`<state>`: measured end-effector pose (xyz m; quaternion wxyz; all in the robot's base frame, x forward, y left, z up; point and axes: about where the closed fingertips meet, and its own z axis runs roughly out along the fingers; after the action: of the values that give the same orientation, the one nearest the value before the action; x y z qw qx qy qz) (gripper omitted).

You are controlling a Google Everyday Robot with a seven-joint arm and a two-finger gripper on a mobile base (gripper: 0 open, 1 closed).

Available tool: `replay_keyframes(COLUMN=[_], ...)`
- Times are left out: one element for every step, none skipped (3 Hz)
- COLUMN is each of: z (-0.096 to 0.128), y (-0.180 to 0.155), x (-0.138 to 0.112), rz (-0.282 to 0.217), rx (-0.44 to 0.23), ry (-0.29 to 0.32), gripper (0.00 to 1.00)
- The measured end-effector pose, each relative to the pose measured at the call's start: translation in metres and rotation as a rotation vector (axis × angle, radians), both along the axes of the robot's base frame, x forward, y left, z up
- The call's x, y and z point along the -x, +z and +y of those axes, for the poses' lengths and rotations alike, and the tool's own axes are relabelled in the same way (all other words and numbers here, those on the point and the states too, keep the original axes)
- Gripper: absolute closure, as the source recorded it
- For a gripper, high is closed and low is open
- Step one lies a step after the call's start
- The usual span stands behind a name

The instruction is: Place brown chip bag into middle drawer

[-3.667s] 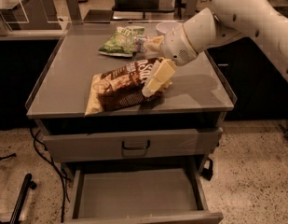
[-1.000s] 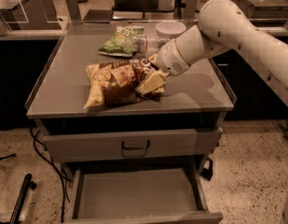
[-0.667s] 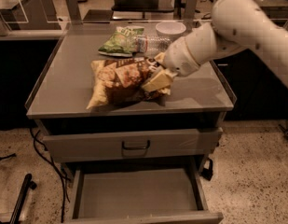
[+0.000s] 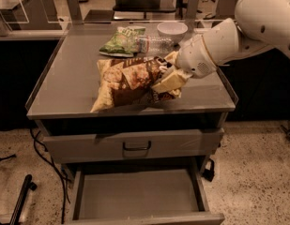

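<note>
Countertop [image 4: 64, 78]: one brown chip bag [image 4: 125, 81] gripped by tool [image 4: 164, 76]; one middle drawer [image 4: 135, 193] open.

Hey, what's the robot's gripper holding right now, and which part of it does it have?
The gripper, over the right side of the cabinet top, holds the brown chip bag by its right end.

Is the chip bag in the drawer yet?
Not yet. Done: the middle drawer is pulled open. In hand: the tool is clamped on one end of the brown chip bag, over the countertop. Left: carry the bag down and drop it in.
</note>
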<state>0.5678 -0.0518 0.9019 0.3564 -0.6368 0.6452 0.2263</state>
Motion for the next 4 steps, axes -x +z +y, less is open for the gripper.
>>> replay_keyframes(z=[-0.002,-0.009,-0.011,-0.013], y=[0.006,0.016,0.03,0.037], x=[0.01,0.037,0.079,0.122], rz=[0.006,0.015,0.025,0.047], rx=[0.014,0.017,0.002,-0.01], ry=[0.006,0.011,0.018,0.016], gripper=[1.0,1.0,1.0,1.0])
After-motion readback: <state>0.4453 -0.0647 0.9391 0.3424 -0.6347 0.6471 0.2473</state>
